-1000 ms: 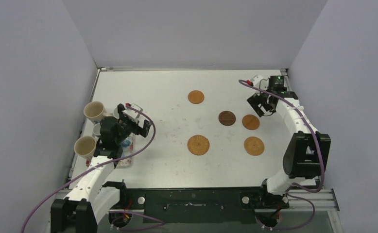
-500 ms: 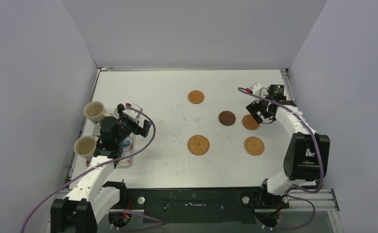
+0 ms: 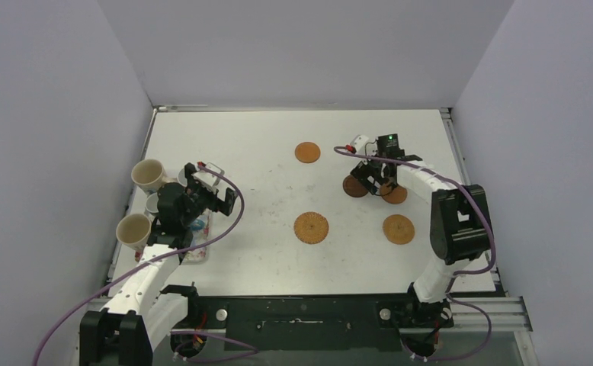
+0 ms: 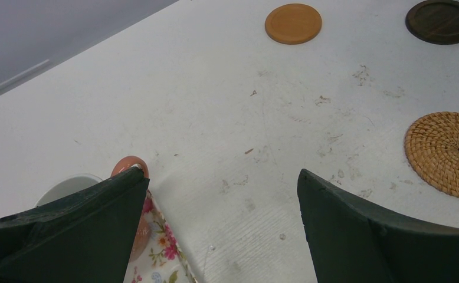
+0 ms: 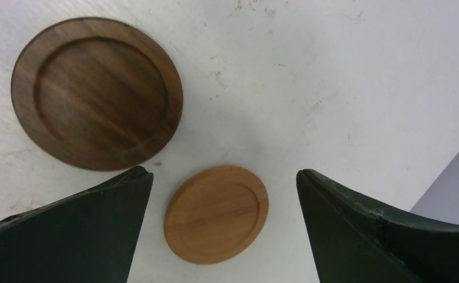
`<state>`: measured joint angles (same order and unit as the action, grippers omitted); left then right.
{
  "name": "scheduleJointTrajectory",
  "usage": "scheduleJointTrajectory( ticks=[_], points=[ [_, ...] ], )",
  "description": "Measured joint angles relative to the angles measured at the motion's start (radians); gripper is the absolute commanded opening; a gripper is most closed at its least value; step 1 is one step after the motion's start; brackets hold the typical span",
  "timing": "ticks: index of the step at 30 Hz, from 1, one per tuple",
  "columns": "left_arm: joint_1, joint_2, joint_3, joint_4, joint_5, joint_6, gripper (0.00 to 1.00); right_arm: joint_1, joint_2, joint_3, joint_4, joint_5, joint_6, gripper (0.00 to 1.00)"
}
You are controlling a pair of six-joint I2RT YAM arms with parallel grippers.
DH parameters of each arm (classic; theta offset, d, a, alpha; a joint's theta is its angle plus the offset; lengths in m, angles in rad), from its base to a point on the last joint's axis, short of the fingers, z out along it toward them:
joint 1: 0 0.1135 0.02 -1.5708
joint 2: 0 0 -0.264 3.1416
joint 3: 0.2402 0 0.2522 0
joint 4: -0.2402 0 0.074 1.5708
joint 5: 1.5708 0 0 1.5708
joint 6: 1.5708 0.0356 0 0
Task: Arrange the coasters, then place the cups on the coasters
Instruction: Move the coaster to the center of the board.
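The white table (image 3: 240, 145) carries everything, with both arms out over it. The left arm hangs above the floral tray (image 3: 196, 252) at the near-left edge. The left gripper (image 3: 213, 191) is released, jaws spread wide, and its wrist view shows bare table and the tray's edge in the gap.

Across on the right, the right gripper (image 3: 375, 181) is down low, jaws wide apart too and grasping nothing. Whether its fingertips touch the table, the pictures do not settle.

Now the cups, all on the left and well apart from the coasters. The far cream cup (image 3: 148, 175) and the near cream cup (image 3: 133, 231) stand just left of the tray. The salmon-pink cup (image 4: 130, 167) peeks out beside the left finger.

On to the coasters. One woven coaster (image 3: 311, 227) lies near centre and the right woven coaster (image 3: 399, 229) lies near-right. The far tan coaster (image 3: 307, 152) sits alone toward the back.

Under the right gripper, the dark brown coaster (image 5: 97, 93) lies by one finger. The small tan coaster (image 5: 216, 213) lies between the jaws, just beside the brown one with a sliver of table between them.
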<state>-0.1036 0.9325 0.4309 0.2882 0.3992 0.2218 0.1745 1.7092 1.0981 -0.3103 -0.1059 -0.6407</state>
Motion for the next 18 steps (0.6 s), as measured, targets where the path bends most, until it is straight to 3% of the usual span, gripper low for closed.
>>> scheduleJointTrajectory(
  ticks=[5,18],
  points=[
    [0.000,0.000,0.000,0.000,-0.003,0.000,0.97,0.023,0.082,0.040,0.018,0.051,0.027,1.00],
    [0.000,0.001,0.000,0.000,-0.003,0.000,0.97,0.021,0.076,0.016,0.014,0.072,0.024,1.00]
  ],
)
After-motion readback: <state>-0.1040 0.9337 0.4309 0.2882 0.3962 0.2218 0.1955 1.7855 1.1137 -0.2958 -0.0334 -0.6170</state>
